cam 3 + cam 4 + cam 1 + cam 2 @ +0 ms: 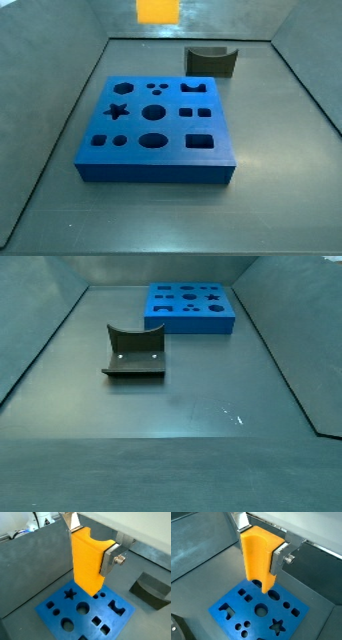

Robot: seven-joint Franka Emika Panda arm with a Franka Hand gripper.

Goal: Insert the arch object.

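My gripper (90,549) is shut on the arch object (87,562), here a bright orange block with a semicircular notch in one end. It also shows between the silver fingers (280,556) in the wrist view (258,557). The block hangs upright, high above the blue board (45,605) with shaped holes, its lower end over the board's edge. In a side view only the orange block (158,10) shows, at the top edge, well above the board (154,170). An arch-shaped hole (197,88) lies in the board. A dark olive-grey block shows.
The dark fixture (134,353) stands on the grey floor apart from the board (187,324); it also shows in a wrist view (152,589) and a side view (210,60). Grey sloping walls enclose the floor on all sides.
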